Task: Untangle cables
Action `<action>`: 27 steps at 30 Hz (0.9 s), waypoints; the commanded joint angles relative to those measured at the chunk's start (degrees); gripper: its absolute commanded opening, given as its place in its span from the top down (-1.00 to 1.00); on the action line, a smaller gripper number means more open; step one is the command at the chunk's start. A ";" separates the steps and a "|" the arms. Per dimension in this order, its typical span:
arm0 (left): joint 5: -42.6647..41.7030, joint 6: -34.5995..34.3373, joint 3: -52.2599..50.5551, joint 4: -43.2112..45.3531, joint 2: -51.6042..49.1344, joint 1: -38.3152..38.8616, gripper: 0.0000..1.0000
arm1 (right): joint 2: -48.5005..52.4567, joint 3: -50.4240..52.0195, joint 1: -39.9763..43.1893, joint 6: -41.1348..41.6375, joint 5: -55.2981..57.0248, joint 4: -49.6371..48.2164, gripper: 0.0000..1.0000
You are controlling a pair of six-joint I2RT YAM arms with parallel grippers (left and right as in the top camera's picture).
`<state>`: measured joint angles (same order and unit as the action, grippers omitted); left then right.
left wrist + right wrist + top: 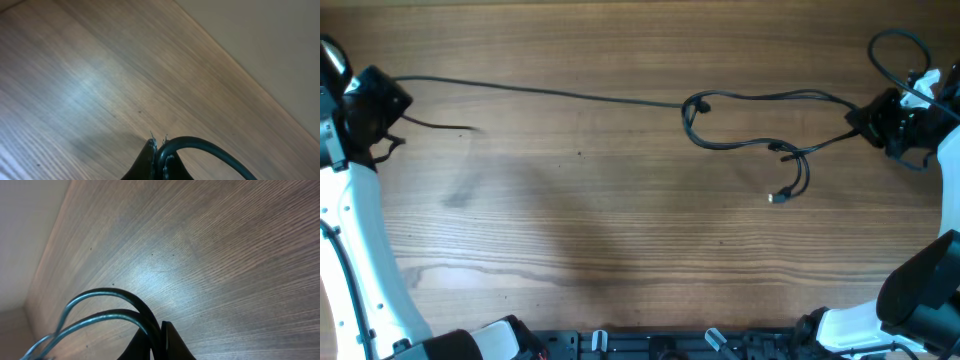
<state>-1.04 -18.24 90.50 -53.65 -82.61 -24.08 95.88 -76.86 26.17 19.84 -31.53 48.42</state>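
Overhead looks straight down on the table (620, 250); both wrist views look down on it from well above

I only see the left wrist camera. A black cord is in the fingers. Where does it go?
Observer: The cord runs from the left gripper right across the table into a tangle.
Child: Is anything holding the other side?
Observer: Yes. The right gripper is shut on two strands that come out of the tangle.
Child: Is there a loose plug?
Observer: One plug hangs in the air just below the tangle, held by nothing.
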 commanded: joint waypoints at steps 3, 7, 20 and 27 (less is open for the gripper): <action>-2.05 1.57 1.29 1.07 0.00 -0.44 0.92 | -0.94 -1.66 -4.35 -10.10 -9.90 -2.56 0.91; -15.85 1.57 1.29 1.55 0.00 6.97 0.92 | -0.96 -1.68 -17.16 -15.50 -11.93 -3.87 0.64; -61.75 -10.12 1.95 24.81 0.22 13.64 0.92 | -1.40 -5.25 -25.53 -11.04 -13.20 -6.03 -0.64; -72.30 -36.57 1.99 45.94 0.22 13.38 0.92 | -1.40 -5.27 -28.48 -10.03 -13.57 -6.21 -0.56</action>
<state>-65.65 -39.70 91.74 -8.78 -82.50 -10.35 95.72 -80.75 -0.91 9.78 -42.94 42.35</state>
